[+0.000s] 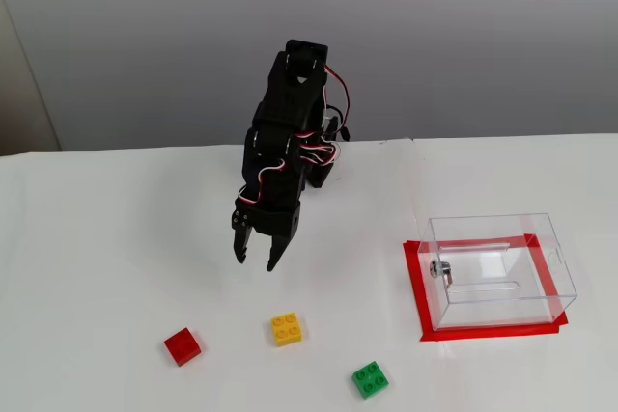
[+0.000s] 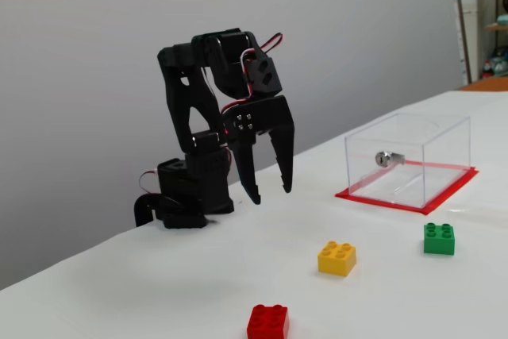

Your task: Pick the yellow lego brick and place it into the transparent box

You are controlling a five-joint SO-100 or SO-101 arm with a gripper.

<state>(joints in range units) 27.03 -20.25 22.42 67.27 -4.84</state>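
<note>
The yellow lego brick (image 1: 287, 329) (image 2: 337, 257) lies on the white table, studs up, between a red and a green brick. The transparent box (image 1: 499, 270) (image 2: 407, 159) stands on a red-taped rectangle to the right in both fixed views, with a metal screw on one wall; nothing shows inside. My black gripper (image 1: 255, 260) (image 2: 271, 194) hangs in the air above the table, fingers pointing down, open and empty. It is behind and slightly left of the yellow brick in a fixed view (image 1: 255, 260), well apart from it.
A red brick (image 1: 182, 345) (image 2: 268, 322) lies left of the yellow one and a green brick (image 1: 371, 379) (image 2: 439, 238) lies to its right. The arm's base (image 2: 184, 196) stands at the table's back edge against a grey wall.
</note>
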